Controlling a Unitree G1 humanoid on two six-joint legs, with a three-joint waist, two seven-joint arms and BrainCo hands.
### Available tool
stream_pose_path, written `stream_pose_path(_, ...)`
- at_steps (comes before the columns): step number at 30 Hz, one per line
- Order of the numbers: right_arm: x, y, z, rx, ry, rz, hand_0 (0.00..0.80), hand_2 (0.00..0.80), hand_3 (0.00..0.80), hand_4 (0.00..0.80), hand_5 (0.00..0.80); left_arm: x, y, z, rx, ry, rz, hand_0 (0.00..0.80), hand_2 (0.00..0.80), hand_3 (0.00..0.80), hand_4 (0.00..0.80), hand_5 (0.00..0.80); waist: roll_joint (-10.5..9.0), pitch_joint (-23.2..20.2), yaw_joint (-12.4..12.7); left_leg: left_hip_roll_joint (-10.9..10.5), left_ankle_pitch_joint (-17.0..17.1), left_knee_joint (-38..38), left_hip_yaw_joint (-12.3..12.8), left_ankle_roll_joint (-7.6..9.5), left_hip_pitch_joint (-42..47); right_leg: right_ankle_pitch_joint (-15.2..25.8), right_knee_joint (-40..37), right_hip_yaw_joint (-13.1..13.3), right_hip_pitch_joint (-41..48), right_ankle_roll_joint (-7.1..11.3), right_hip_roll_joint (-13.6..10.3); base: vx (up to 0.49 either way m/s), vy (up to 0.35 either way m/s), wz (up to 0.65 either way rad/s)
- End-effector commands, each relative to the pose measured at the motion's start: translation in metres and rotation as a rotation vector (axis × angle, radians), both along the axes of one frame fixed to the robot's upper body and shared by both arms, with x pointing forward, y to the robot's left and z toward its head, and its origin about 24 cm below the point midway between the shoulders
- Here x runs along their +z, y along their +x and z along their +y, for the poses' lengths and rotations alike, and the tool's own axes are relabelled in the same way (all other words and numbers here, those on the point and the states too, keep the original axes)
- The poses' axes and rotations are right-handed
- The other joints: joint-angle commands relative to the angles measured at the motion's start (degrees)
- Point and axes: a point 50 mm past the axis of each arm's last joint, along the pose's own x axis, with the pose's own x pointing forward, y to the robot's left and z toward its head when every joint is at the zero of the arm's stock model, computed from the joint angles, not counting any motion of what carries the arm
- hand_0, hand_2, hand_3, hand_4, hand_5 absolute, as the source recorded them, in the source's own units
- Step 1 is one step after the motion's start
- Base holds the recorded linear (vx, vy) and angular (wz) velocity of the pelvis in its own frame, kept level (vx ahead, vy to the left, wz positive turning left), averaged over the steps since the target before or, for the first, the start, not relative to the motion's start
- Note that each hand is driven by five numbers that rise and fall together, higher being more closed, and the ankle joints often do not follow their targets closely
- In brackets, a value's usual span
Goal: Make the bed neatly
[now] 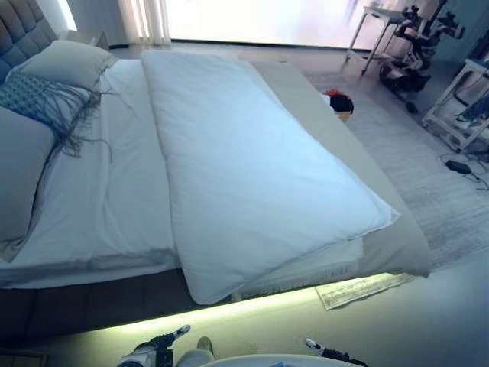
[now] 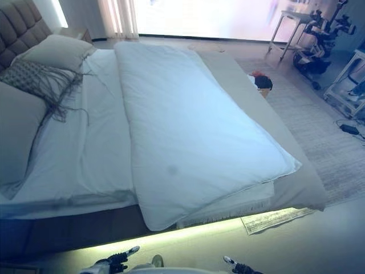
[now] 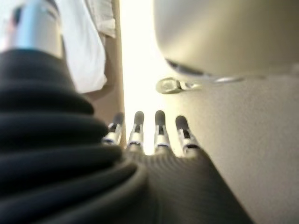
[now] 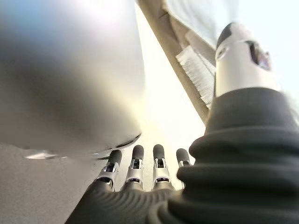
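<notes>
While both hands hang low, well short of the bed:
Left hand: fingers straight, holding nothing.
Right hand: fingers straight, holding nothing.
Duvet: ahead of both hands, askew across the bed.
Pillows: far left.

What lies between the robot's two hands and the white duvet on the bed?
In the left eye view, a stretch of floor separates the left hand and right hand from the duvet.

Left robot hand relaxed; right likewise
</notes>
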Motion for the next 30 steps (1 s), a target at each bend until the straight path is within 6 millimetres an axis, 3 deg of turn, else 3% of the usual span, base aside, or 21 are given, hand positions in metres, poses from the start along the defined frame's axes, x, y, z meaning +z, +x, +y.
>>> stream_pose_path(1, 0.029, 0.094, 0.019, -0.150, 0.156, -0.359, 0.000, 0.000, 0.000, 0.000, 0.000, 0.015, 0.050, 0.000, -0.033, 0.004, -0.159, 0.000, 0.000, 0.000, 0.000, 0.000, 1.39, 8.42, -2.27, 1.62, -3.60, 9.32, -0.90, -4.00, -6.39, 12.24, 0.34, 1.72, -11.37, 0.02, 0.51, -0.197, -0.139, 0.13)
stream_pose_path(2, 0.033, 0.102, 0.021, -0.191, 0.176, -0.391, 0.000, 0.000, 0.000, 0.000, 0.000, 0.018, 0.059, -0.003, -0.051, -0.004, -0.183, 0.000, 0.000, 0.000, 0.000, 0.000, 1.40, 9.53, -3.00, 1.26, -4.91, 11.63, -1.76, -3.19, -8.50, 12.37, 1.31, 4.08, -13.93, 0.04, 1.30, -0.149, -0.126, 0.41)
stream_pose_path(3, 0.035, 0.108, 0.020, -0.221, 0.181, -0.401, 0.000, 0.000, 0.000, 0.000, 0.000, 0.018, 0.062, -0.007, -0.058, -0.016, -0.194, 0.000, 0.000, 0.000, 0.000, 0.000, 1.64, 9.97, -3.09, 1.29, -5.51, 14.29, -2.11, -2.80, -10.45, 11.28, 2.88, 4.79, -14.46, -0.22, 1.14, -0.045, -0.074, 0.55)
stream_pose_path(7, 0.043, 0.123, 0.012, -0.289, 0.156, -0.436, 0.000, 0.000, 0.000, 0.000, 0.000, 0.019, 0.070, -0.023, -0.049, -0.078, -0.242, 0.000, 0.000, 0.000, 0.000, 0.000, 1.76, 10.96, -2.56, 1.00, -8.13, 22.48, -3.73, -3.24, -16.31, 7.64, 6.86, 3.93, -16.18, -1.14, 0.12, 0.074, -0.060, 1.00)
stream_pose_path(12, 0.064, 0.157, 0.008, -0.207, 0.096, -0.508, 0.000, 0.000, 0.000, 0.000, 0.000, 0.032, 0.098, -0.027, -0.098, -0.096, -0.328, 0.000, 0.000, 0.000, 0.000, 0.000, 1.77, 12.93, -1.48, 0.76, -8.32, 26.45, -6.87, -4.48, -23.26, 5.74, 11.22, 3.28, -21.40, -2.48, -0.20, -0.052, -0.072, 0.06)
stream_pose_path(15, 0.093, 0.194, -0.001, -0.185, 0.080, -0.591, 0.000, 0.000, 0.000, 0.000, 0.000, 0.044, 0.119, -0.025, -0.073, -0.111, -0.385, 0.000, 0.000, 0.000, 0.000, 0.000, 2.29, 14.61, -0.82, 0.63, -10.81, 31.18, -8.51, -5.07, -27.91, 2.74, 17.12, 3.18, -25.90, -3.05, -0.59, -0.026, -0.025, 0.19)
stream_pose_path(19, 0.133, 0.231, -0.019, -0.198, 0.061, -0.698, 0.000, 0.000, 0.000, 0.000, 0.000, 0.054, 0.135, -0.023, -0.039, -0.114, -0.432, 0.000, 0.000, 0.000, 0.000, 0.000, 3.34, 16.06, 0.09, 0.62, -12.92, 38.02, -9.74, -4.50, -34.68, -0.04, 25.64, 2.99, -33.03, -4.43, -1.59, -0.078, 0.033, 0.15)
stream_pose_path(25, 0.173, 0.258, -0.040, -0.227, 0.030, -0.789, 0.000, 0.000, 0.000, 0.000, 0.000, 0.061, 0.143, -0.015, 0.076, -0.115, -0.454, 0.000, 0.000, 0.000, 0.000, 0.000, 4.97, 16.74, 1.09, 1.22, -15.59, 48.48, -11.21, -3.35, -45.88, -3.33, 37.31, 4.40, -43.87, -6.12, -2.56, -0.058, 0.030, 0.15)
stream_pose_path(30, 0.192, 0.268, -0.050, -0.257, 0.009, -0.825, 0.000, 0.000, 0.000, 0.000, 0.000, 0.058, 0.138, -0.010, 0.144, -0.126, -0.439, 0.000, 0.000, 0.000, 0.000, 0.000, 6.53, 17.36, 1.64, 0.71, -17.29, 55.02, -11.97, -2.47, -52.40, -5.19, 44.50, 5.47, -50.52, -7.32, -3.18, -0.030, 0.026, 0.05)
